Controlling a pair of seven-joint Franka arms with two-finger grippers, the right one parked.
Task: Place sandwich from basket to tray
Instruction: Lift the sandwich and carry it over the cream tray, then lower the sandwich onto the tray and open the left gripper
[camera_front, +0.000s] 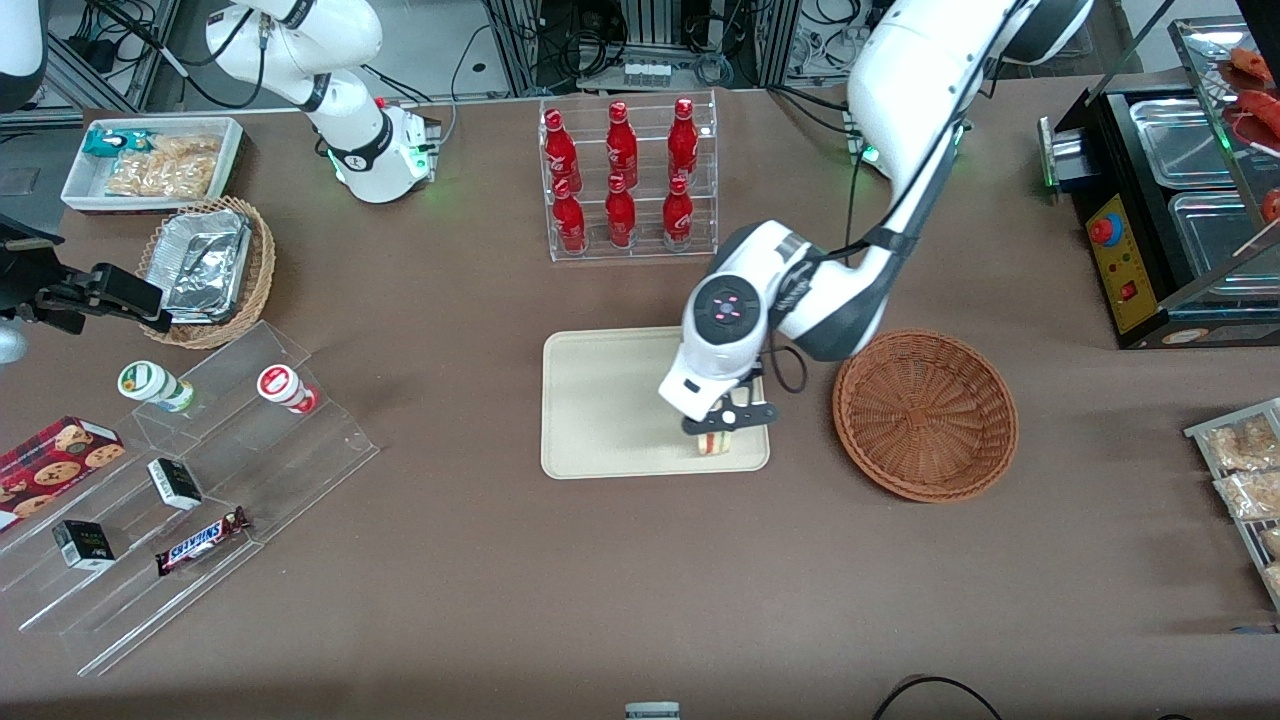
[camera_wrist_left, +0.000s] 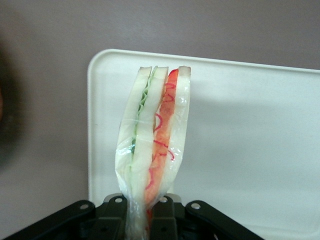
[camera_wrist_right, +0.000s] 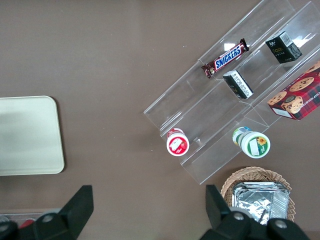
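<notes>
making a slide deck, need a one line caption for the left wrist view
Gripper shut on the wrapped sandwich, holding it above the cream tray.

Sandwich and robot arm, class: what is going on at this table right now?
The working arm's claw is shut on the sandwich, pinching its wrapped end so the wedge sticks out from the fingers. It hangs over the cream tray, near the tray corner closest to the front camera and the basket. The reddish-brown basket beside the tray has nothing in it. Whether the sandwich touches the tray yet cannot be told, and the claw has not let go.
</notes>
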